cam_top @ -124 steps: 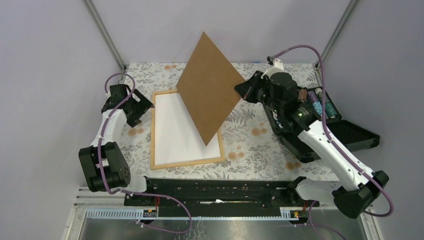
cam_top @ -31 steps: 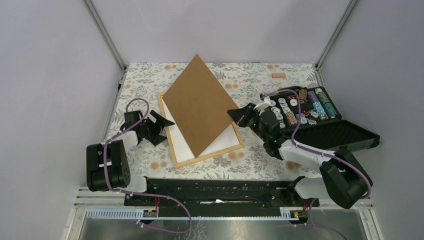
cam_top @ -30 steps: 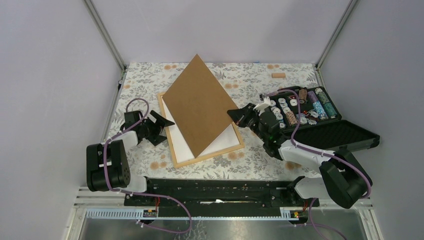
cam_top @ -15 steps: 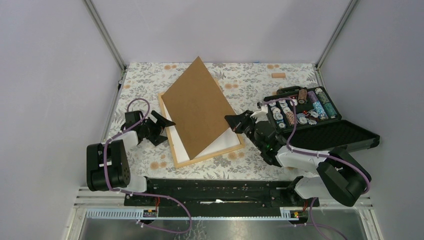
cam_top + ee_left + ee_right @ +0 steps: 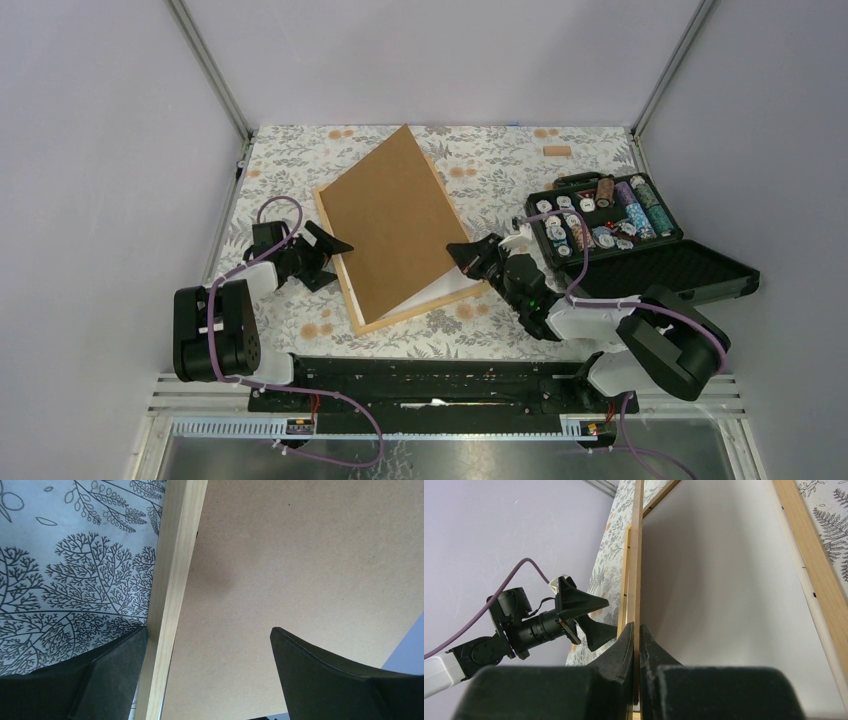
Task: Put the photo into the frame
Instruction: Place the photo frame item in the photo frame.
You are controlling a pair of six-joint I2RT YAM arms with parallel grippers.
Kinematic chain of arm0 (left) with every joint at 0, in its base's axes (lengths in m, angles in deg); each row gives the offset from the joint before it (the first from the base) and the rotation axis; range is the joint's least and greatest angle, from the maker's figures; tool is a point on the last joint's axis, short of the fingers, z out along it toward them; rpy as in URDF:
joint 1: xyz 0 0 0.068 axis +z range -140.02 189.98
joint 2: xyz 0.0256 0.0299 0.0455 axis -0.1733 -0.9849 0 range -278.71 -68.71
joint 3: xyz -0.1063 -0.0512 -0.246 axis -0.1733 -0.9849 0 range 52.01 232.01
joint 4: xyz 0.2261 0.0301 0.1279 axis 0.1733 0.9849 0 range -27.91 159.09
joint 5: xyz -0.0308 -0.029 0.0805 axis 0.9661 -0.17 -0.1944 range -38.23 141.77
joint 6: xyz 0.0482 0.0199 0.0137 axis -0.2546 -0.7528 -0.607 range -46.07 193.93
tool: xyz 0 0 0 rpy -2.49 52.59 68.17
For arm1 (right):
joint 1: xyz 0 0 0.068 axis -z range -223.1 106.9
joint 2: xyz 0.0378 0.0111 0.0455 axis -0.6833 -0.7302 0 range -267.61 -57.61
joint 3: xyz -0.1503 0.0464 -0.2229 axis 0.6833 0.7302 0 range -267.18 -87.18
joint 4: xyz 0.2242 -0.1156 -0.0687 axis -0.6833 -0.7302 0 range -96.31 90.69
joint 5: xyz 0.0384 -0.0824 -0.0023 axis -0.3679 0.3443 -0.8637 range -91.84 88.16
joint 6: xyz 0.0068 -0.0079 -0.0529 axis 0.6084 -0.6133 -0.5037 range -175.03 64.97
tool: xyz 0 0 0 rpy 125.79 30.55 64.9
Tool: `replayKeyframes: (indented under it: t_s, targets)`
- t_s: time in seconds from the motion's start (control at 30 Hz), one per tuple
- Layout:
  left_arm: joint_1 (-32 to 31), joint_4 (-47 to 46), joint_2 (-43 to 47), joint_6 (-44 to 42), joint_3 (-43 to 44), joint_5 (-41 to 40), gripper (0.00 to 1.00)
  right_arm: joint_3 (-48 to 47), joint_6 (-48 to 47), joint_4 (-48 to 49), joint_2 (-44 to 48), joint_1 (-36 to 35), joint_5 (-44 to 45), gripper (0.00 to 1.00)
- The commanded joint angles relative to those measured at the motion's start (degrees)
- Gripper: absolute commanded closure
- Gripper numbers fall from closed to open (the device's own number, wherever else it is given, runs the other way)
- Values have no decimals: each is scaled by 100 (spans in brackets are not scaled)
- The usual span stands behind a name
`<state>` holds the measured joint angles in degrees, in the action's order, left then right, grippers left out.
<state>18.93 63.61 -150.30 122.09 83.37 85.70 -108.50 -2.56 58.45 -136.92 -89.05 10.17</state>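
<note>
The frame [image 5: 425,309] lies flat on the flowered cloth [image 5: 500,170], mid-table, turned a little askew. In it lies a white sheet [image 5: 445,286], bare only along the near right side. No printed side shows, so I cannot tell whether this sheet is the photo.

A brown board [image 5: 390,225] covers the rest of the frame. It slants, low along the frame's left rail and raised on the right. The right gripper [image 5: 465,253] comes in low from the right, its fingers pressed together on the board's raised right edge. In the wrist view the edge runs straight up between them.

The left gripper [image 5: 338,265] sits low at the frame's left rail with its fingers wide apart. One finger is over the cloth just outside the rail and the other is over the board. It grips nothing.

To the right, well apart from the frame, a black case [image 5: 560,200] lies open. Its tray is packed with rows of chips [image 5: 600,215], and its lid [image 5: 700,270] lies flat towards the near right. The right arm lies just beside the case. A small wooden block [image 5: 557,151] rests near the far right corner.
</note>
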Motion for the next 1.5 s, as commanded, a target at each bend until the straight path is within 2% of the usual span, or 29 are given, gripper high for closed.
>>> replayKeyframes:
  t_s: [0.0, 0.37, 0.5, 0.6, 0.73, 0.8, 0.97, 1.03, 1.07, 1.2, 1.4, 1.47]
  targets:
    - [-110, -134, 81, 89, -83, 294, 2, 86, -241, -21, -172, -248, -206, 100]
    - [-158, -134, 92, 62, -24, 250, 3, -15, -775, -604, -563, -730, -170, 100]
    - [-166, -109, 116, 29, -24, 228, 3, -257, -730, -1834, -454, -731, 177, 97]
    - [-164, -65, 124, -18, -37, 212, 3, -481, -643, -2787, -356, -728, 538, 78]
    - [-158, 138, 146, -166, 55, 84, 3, -842, -667, -3746, -280, -730, 696, 67]
    - [-154, 249, 151, -244, 106, -2, 3, -972, -597, -4233, -225, -726, 824, 55]
    - [-135, 375, 123, -372, 201, -184, 2, -1133, -494, -5489, 116, -728, 1070, 16]
    - [-130, 408, 57, -417, 247, -204, 2, -1136, -486, -5983, 310, -727, 1103, 4]
    - [-122, 417, 37, -447, 278, -225, 2, -1131, -488, -6200, 400, -726, 1128, 1]
    - [-113, 495, -24, -521, 363, -259, 2, -1155, -628, -6900, 839, -725, 1159, 0]
    - [-103, 676, -18, -680, 476, -326, 2, -1396, -1443, -7054, 1465, -662, 1074, 0]
    - [-90, 779, -47, -762, 560, -321, 2, -1603, -1688, -7023, 1481, -512, 932, 6]
